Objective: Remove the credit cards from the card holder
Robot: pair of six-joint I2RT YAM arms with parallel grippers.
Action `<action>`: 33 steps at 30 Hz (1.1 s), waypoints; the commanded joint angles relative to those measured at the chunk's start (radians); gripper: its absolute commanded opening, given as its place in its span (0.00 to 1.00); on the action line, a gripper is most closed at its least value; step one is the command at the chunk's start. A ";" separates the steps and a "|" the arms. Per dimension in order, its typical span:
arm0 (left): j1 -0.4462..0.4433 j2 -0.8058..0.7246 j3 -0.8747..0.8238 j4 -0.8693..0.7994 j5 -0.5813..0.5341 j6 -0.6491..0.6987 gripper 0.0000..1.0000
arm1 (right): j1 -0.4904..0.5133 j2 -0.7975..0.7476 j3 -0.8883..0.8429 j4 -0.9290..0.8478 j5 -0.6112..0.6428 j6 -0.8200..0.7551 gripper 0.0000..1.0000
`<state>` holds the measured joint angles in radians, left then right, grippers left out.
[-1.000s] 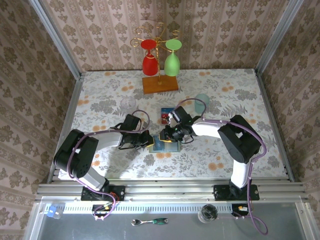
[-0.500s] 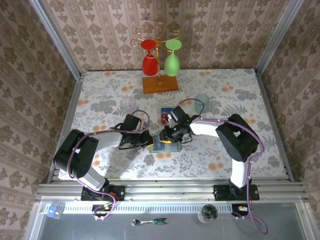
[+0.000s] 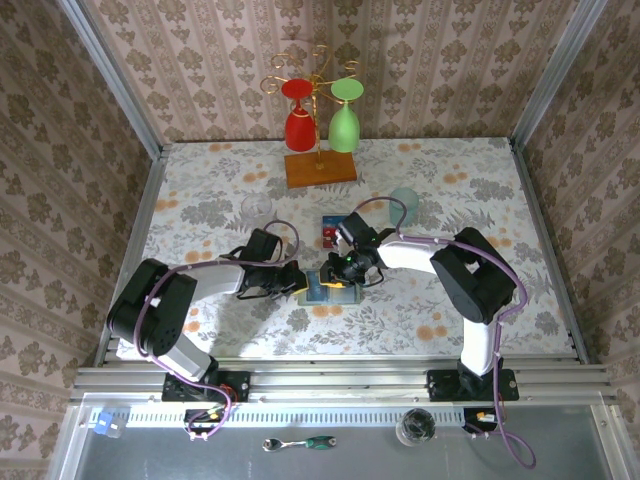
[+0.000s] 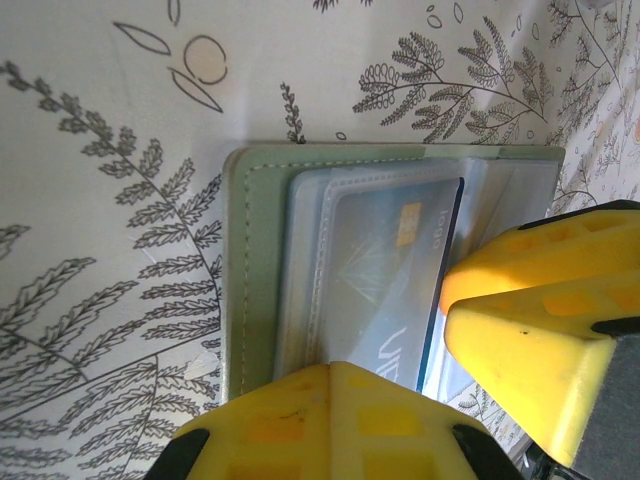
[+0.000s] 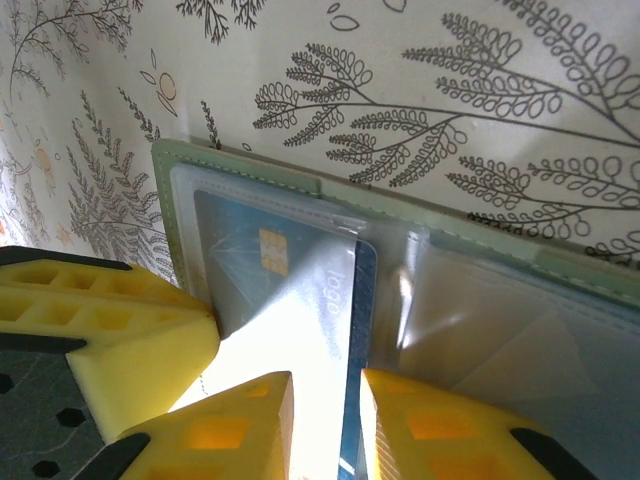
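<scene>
While the left fingers [image 4: 330,425], pressed together, pin the open card holder [image 3: 322,292] at mid-frame on the desk [image 3: 450,200], the right fingers [image 5: 235,430] are part open over the blue credit card [image 5: 290,290], which likely needs a steady pull clear of its pocket.

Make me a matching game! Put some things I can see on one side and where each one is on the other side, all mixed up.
Things:
1. blue card
2. loose card
3. wine glasses
4. cup

Places:
A. hanging upside down above the wooden base
B. on the table, right of the loose card
C. in the card holder
D. flat on the table, just beyond the card holder

Pairs: 1-C, 2-D, 3-A, 4-B
</scene>
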<state>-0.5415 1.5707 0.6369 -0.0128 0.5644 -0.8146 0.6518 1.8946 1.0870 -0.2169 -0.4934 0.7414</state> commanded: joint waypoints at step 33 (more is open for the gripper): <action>0.061 0.000 0.102 -0.149 -0.019 0.103 0.04 | 0.017 0.014 0.054 -0.071 0.011 0.000 0.27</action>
<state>-0.4908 1.5520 0.7052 -0.1200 0.5381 -0.7597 0.6621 1.9198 1.1183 -0.2302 -0.5011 0.7582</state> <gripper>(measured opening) 0.050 0.261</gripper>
